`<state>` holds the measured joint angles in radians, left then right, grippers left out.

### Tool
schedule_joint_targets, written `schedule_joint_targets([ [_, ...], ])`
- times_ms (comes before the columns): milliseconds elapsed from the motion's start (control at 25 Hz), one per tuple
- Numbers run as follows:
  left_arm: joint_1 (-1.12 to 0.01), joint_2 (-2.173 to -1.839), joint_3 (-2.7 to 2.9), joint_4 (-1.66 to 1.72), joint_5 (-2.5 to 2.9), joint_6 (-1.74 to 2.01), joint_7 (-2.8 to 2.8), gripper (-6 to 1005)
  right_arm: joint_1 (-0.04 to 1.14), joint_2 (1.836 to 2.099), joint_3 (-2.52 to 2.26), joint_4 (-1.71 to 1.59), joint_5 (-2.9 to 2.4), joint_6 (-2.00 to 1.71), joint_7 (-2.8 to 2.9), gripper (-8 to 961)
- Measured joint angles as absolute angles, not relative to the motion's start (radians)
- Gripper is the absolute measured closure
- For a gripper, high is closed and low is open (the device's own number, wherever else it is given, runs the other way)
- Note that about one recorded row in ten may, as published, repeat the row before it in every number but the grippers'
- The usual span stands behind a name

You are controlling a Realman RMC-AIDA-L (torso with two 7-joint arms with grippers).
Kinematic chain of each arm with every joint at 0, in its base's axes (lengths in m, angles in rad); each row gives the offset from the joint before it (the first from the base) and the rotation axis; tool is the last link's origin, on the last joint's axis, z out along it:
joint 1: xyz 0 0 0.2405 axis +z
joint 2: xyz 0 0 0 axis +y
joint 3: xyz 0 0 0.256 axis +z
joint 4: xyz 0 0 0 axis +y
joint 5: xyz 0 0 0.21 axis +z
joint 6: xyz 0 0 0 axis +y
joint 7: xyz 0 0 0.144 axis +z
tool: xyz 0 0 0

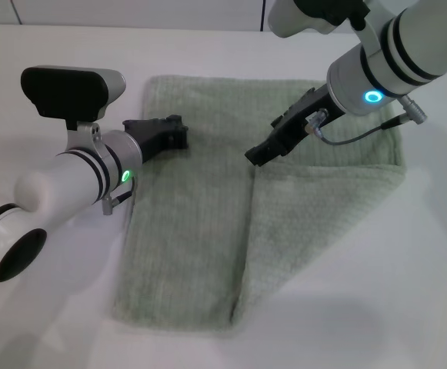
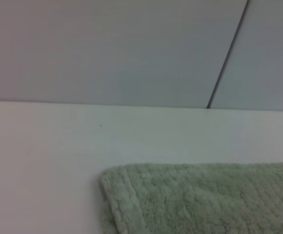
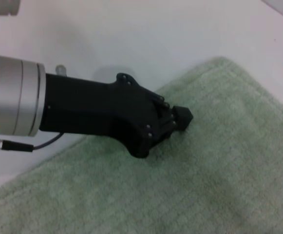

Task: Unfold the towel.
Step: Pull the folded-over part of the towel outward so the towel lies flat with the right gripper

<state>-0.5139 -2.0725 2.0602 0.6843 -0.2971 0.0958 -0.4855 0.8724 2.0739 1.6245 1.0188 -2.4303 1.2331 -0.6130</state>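
Observation:
The pale green towel (image 1: 188,231) lies flat on the white table (image 1: 408,292). Its right part is folded over as a flap (image 1: 323,207), and the flap's corner is near the towel's middle. My right gripper (image 1: 254,156) has its tip at that flap corner; I cannot tell if it pinches cloth. My left gripper (image 1: 178,132) is shut and empty, just over the towel's far left part. It also shows in the right wrist view (image 3: 184,117), above the towel (image 3: 219,185). The left wrist view shows only a far corner of the towel (image 2: 204,200).
The white table (image 1: 54,323) extends around the towel on every side. A pale wall (image 2: 107,48) rises behind the table's far edge. Both arms reach in over the towel from the left and the right.

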Motion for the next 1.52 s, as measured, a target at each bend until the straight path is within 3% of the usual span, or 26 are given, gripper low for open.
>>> schedule_joint_targets([
  [1520, -0.510, -2.072, 2.062, 0.687, -0.296, 0.097, -0.486, 1000, 0.907, 2.075, 1.598, 0.834, -2.355, 1.131, -0.655, 220],
])
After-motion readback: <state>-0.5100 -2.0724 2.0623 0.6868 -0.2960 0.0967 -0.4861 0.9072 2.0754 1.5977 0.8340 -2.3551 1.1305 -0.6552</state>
